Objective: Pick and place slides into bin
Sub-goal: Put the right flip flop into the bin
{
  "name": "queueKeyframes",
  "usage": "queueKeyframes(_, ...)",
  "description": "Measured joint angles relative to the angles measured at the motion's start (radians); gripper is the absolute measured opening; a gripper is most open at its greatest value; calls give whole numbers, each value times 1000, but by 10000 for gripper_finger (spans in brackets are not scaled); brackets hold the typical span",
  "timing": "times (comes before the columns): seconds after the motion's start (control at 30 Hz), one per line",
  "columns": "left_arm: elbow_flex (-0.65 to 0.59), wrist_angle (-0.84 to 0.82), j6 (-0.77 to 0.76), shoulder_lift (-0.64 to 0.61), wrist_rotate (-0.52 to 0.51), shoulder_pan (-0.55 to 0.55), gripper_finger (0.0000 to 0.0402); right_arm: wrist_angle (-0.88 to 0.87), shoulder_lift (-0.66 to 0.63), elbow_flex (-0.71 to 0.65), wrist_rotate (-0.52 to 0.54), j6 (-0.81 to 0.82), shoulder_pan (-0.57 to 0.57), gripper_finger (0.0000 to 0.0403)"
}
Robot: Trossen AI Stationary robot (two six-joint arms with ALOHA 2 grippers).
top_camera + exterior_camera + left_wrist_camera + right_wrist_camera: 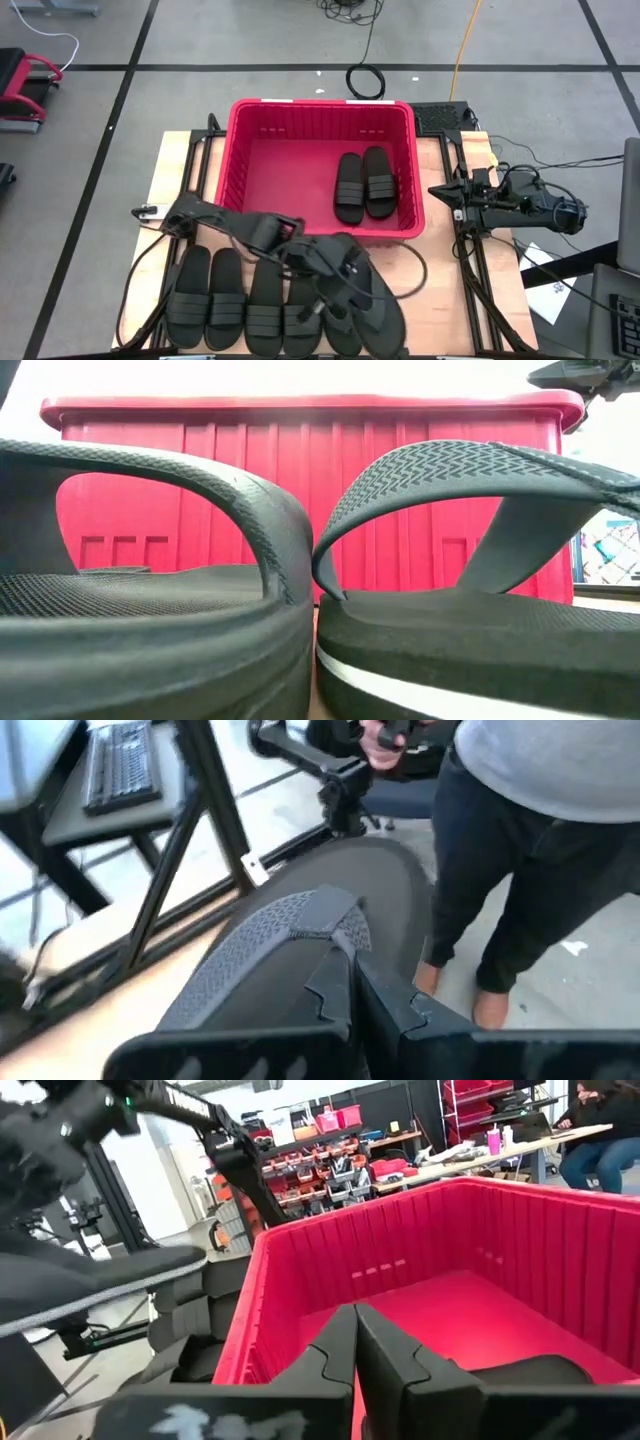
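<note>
The left gripper (352, 268) is closed on the strap of a thong-style flip-flop (375, 305) held in the air, well above the right end of the row of slides. In the left wrist view its fingers (345, 985) pinch the textured strap where it meets the toe post, and the sole (385, 890) extends away beyond them. A person (540, 840) in dark trousers stands just past the table on that side.

The right gripper (447, 194) is shut and empty, held beside the right wall of the bin (240, 150); its fingers (335, 1345) point across the red rim.

The bin sits at the far centre of the table. Two band-strap slides (362, 185) lie side by side inside it, toward its right wall. Four more band-strap slides (245, 300) lie in a row on the table in front of the bin, left of the gripped flip-flop.
</note>
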Motion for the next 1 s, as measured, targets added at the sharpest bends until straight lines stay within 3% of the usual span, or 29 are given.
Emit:
queueKeyframes(0.3, 0, -370, -73, -208, -175, 37, 0, -1, 2, 0, 54, 3, 0, 0)
queueKeyframes(0.5, 0, -483, 24, -325, -191, 175, 0, 58, 3, 0, 54, 8, 0, 0)
queueKeyframes(0.73, -2, -661, 268, -361, -90, 475, 0, 113, 3, 0, 76, -29, 0, 0)
queueKeyframes(0.87, -5, -817, 504, -305, -8, 603, 0, 110, 3, 0, 103, -66, 0, 0)
queueKeyframes(1.0, -22, -807, 674, -228, 61, 673, 0, 110, 3, 0, 137, -101, 0, 0)
